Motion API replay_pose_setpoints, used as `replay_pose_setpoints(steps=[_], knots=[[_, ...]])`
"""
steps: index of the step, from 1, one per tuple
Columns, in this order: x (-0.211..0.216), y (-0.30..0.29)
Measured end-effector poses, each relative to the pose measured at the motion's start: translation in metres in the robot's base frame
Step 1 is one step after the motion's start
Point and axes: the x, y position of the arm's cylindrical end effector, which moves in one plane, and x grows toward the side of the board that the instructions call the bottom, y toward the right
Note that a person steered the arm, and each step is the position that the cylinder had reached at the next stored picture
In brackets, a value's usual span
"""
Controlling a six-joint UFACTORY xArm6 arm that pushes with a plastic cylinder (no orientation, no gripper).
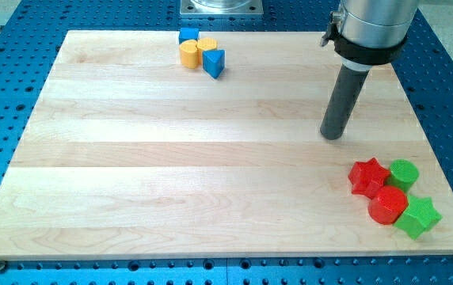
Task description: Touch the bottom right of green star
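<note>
Camera view: red star, green cylinder, red cylinder crowd green star, lower right of my tip; tip bare, touching nothing.

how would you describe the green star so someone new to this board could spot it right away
Look at the wooden board and go to its corner at the view's bottom right, where four blocks huddle. The green star is the lowest and rightmost, touching the red cylinder. Its points set it apart from the round green cylinder above; my tip is further up, clear of it.

Green star; red star; pale wooden board; blue table.
</note>
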Motion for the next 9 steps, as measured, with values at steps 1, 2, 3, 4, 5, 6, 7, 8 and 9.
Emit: replay_pose_setpoints(steps=[1, 2, 3, 4, 5, 6, 7, 8, 9], knots=[[0.0, 0.002], [-0.009, 0.024], [-0.018, 0.043], [-0.043, 0.093], [-0.02, 0.169], [0.015, 0.182], [0.095, 0.157], [0.16, 0.13], [0.174, 0.112]])
